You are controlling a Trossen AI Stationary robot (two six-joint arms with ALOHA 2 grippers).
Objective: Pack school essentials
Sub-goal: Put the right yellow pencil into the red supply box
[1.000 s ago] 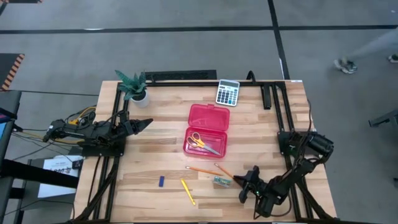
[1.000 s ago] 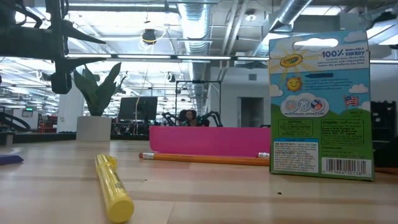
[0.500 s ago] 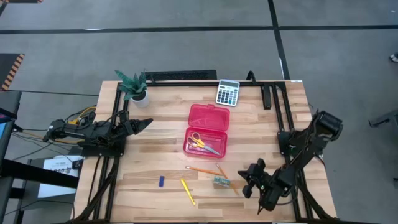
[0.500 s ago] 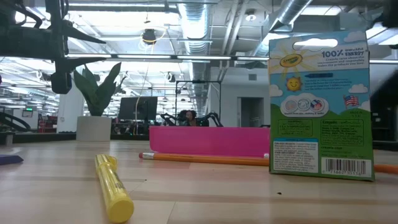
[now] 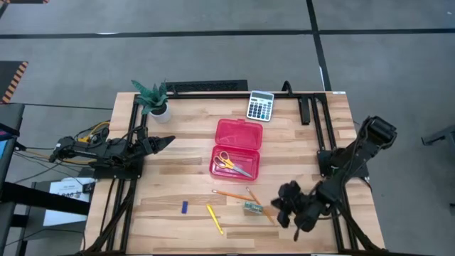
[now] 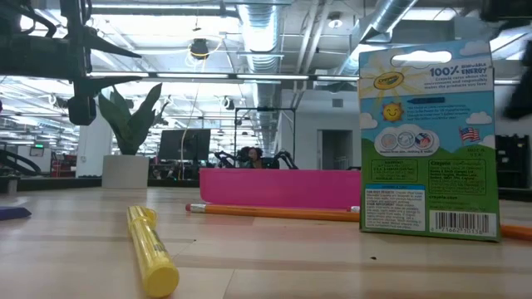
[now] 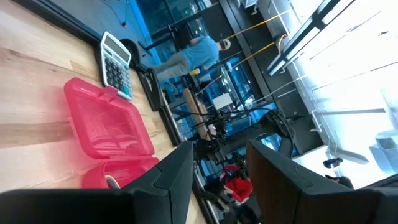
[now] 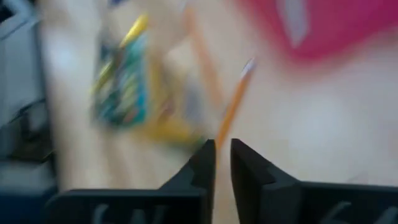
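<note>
The open red case (image 5: 237, 148) lies mid-table with the yellow-orange-handled scissors (image 5: 226, 161) inside. Near the front edge lie a tiny blue piece (image 5: 184, 208), a yellow stick (image 5: 215, 218) and two thin orange pencils (image 5: 231, 193) (image 5: 260, 205). The green-yellow crayon box (image 5: 252, 208) stands upright on its bottom edge (image 6: 428, 228). My right gripper (image 5: 279, 206) hovers just right of the box, tilted downward. A narrow gap (image 8: 222, 155) shows between its fingers, with nothing in it. My left gripper (image 5: 169, 140) waits open at the left, pointing level toward the case.
A grey calculator (image 5: 260, 105) lies at the far edge and a small potted plant (image 5: 153, 99) stands at the far left. Black frame rails (image 5: 313, 114) run along the far and right sides. Bare wood lies between the case and the left arm.
My right gripper has risen from the table beside the crayon box and tipped less steeply, with the arm's elbow lifting. An orange pencil's end now shows on the table to the right of the crayon box in the low view. The box stands as before.
</note>
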